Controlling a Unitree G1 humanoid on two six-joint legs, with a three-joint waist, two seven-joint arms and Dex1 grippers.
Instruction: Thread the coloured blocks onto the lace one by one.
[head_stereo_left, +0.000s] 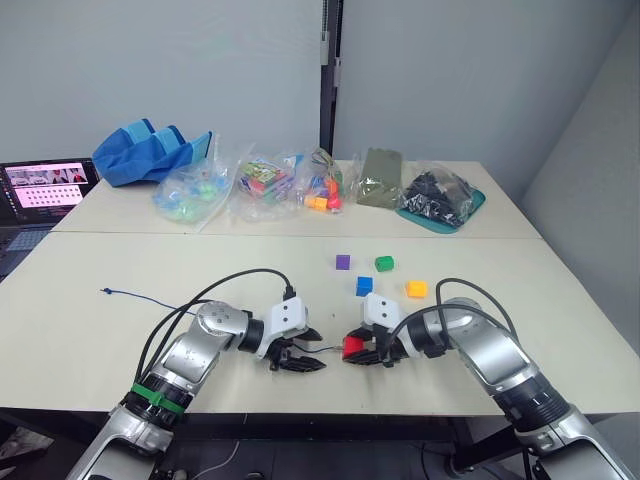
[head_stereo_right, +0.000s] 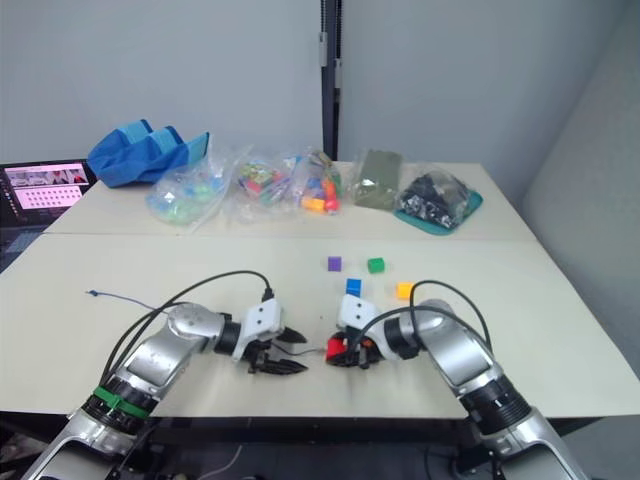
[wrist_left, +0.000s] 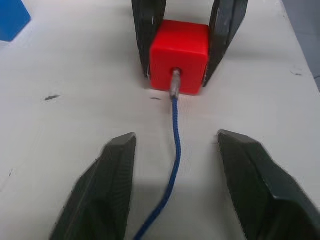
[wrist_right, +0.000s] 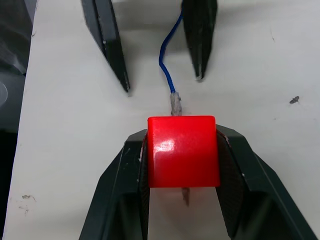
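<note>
Nearest to us, low in the frame, the right end effector is clamped on the red block, one finger on each side face. Facing it just to the left in the picture, the left end effector stands spread with nothing clamped between its fingers, and the lace runs above the table through that gap.

We can see the pale stiff tip entered in the red block's hole, and in the right wrist view a pale point pokes out under the block's near side, so we judge the tip is through or nearly so. Behind the tip the lace is thin, limp and light; it will buckle if pushed, so we'd pinch the stiff tip itself and pull. The block looks hard, light and glossy, likely to slip or twist if the clamp eases, so the side-face hold seems right.

The lace's far end trails off towards the left edge of the head view. Above centre wait the purple block, green block, blue block and orange-yellow block, well apart from one another. The blue one sits close behind the right wrist, so we'd watch for a knock. Bags of toys line the top of the frame, out of the way.
</note>
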